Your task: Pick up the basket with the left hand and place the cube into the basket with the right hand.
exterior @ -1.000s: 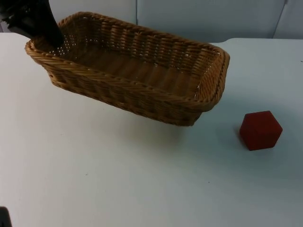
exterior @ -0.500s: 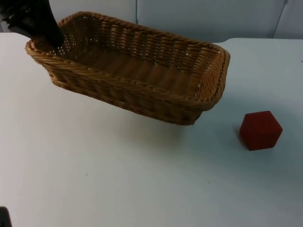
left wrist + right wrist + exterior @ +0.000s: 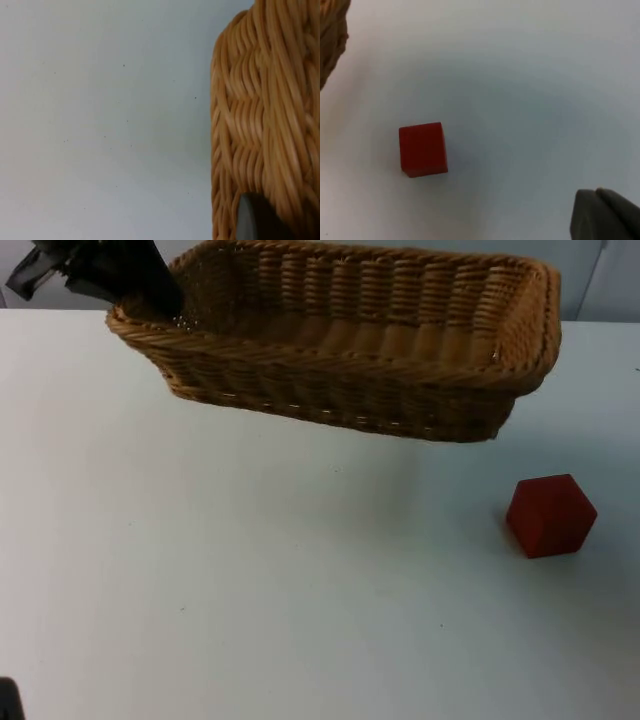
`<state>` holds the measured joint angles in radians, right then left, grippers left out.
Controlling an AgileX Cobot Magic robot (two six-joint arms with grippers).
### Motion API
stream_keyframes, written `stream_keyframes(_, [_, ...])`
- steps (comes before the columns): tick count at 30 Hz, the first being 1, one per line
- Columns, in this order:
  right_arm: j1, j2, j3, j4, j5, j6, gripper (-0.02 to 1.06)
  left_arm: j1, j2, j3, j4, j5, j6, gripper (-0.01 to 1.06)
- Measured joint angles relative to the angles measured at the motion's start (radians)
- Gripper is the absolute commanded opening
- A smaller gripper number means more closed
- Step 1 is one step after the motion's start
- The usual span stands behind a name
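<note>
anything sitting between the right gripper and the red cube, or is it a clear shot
Nothing visible stands in the way. In the right wrist view only bare white table lies between the right gripper's fingertip and the red cube. The left gripper holds the basket off to one side.

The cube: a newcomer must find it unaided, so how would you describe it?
On the white table, look past the wicker basket that the left gripper holds up by one end. The cube sits alone on the table off the basket's other end. It is small, solid red and flat-faced, unlike the woven tan basket.
</note>
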<state>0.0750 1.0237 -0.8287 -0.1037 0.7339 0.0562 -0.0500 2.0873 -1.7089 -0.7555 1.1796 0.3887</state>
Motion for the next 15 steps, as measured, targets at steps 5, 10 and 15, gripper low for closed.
stream_keyframes(5, [0.0,0.015,-0.034,0.006,-0.013,0.0,0.0,0.0,0.0,0.0,0.002,-0.03,0.0,0.0])
stream_keyframes(10, [0.0,0.015,-0.045,0.019,-0.026,0.0,0.0,0.0,0.0,0.0,0.002,-0.053,0.0,0.0])
stream_keyframes(15, [0.0,0.015,-0.047,0.025,-0.026,0.0,0.0,0.0,0.0,0.0,0.002,-0.103,0.0,0.0])
